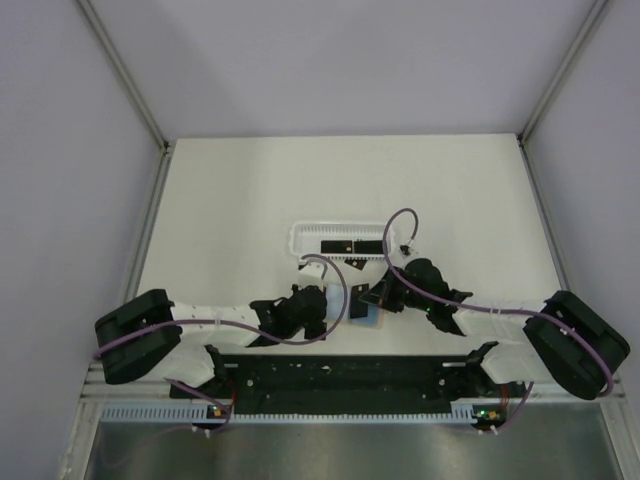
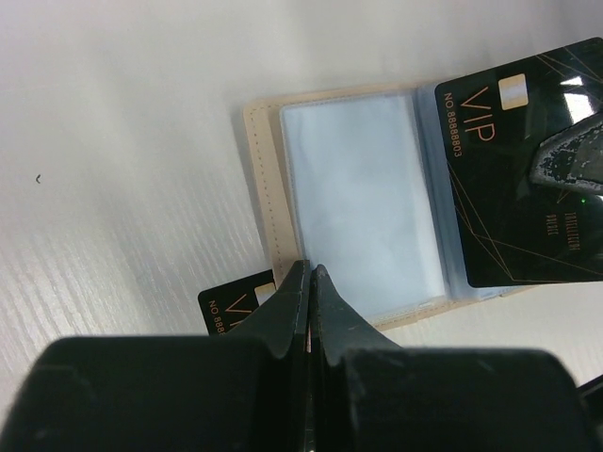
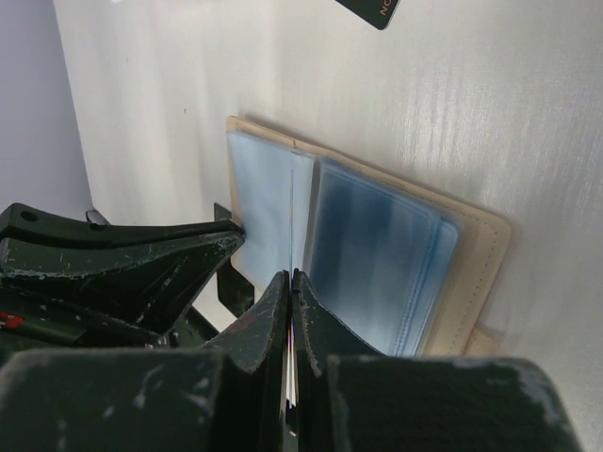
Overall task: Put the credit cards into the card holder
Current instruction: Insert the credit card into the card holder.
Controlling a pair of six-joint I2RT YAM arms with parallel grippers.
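Lying open just beside the left gripper [image 2: 309, 270]: card holder [image 2: 353, 198]

Place: a robot test cell in a lab.
Enclosure: plain pale panels [image 1: 330, 60] fill the top and both sides of the overhead view, joined by bare metal struts [image 1: 120, 70].
Work surface: a white table [image 1: 250, 190] at centre frame.
Mounting: a black base plate [image 1: 340, 380] and a slotted white cable duct [image 1: 300, 411] along the lower edge.
Machines: left arm [image 1: 220, 318] and right arm [image 1: 500, 318], trailing loose purple cables [image 1: 340, 290].
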